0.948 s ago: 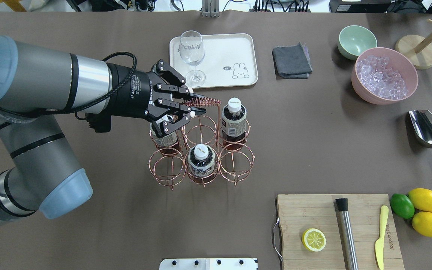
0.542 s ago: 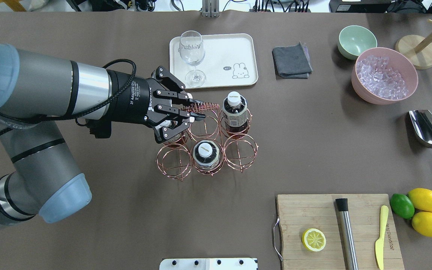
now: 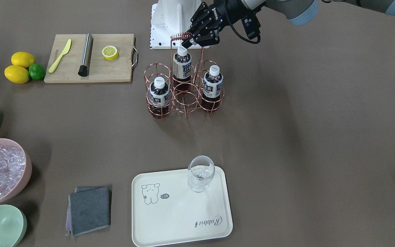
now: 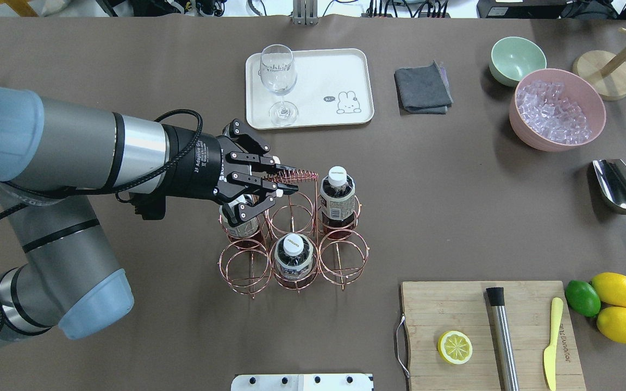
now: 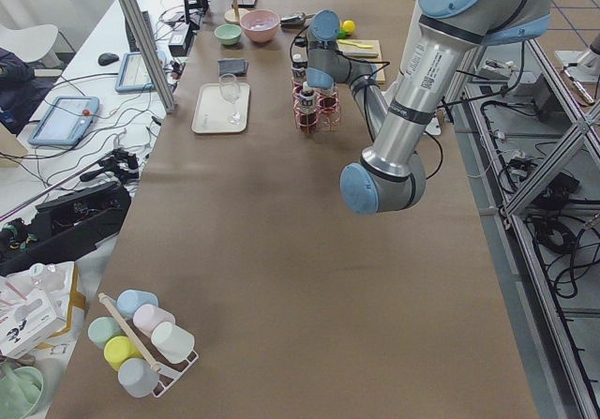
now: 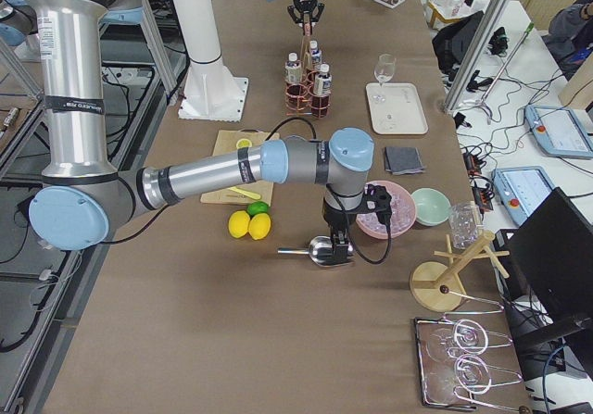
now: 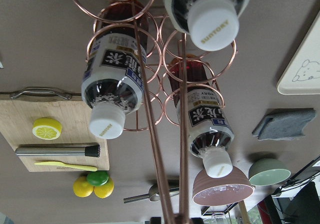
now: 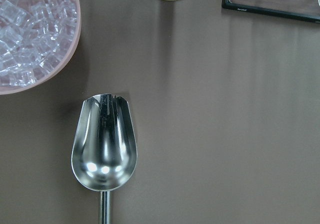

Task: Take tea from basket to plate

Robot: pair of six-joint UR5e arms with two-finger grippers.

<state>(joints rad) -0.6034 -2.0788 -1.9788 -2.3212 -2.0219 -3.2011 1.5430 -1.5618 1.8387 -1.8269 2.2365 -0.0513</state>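
The basket (image 4: 318, 247), a rose-gold wire rack, stands mid-table and holds three tea bottles with white caps: one at the back right (image 4: 338, 198), one at the front middle (image 4: 293, 258), and one at the back left (image 4: 239, 220) partly under my hand. My left gripper (image 4: 287, 183) is shut on the coil-wrapped top of the basket's handle; it also shows in the front view (image 3: 188, 40). I cannot tell whether the basket rests on the table. The cream plate (image 4: 335, 70) lies beyond it. My right gripper (image 6: 338, 243) hovers over a steel scoop (image 8: 104, 144); it is open.
A wine glass (image 4: 277, 81) stands on the plate's left part. A grey cloth (image 4: 423, 87), green bowl (image 4: 517, 60), pink bowl of ice (image 4: 590, 103) lie at the back right. A cutting board (image 4: 454, 309) and lemons (image 4: 617, 307) sit at the front right.
My left gripper has moved back toward the robot's side with the handle in it, and the basket with its bottles has shifted the same way, away from the plate.
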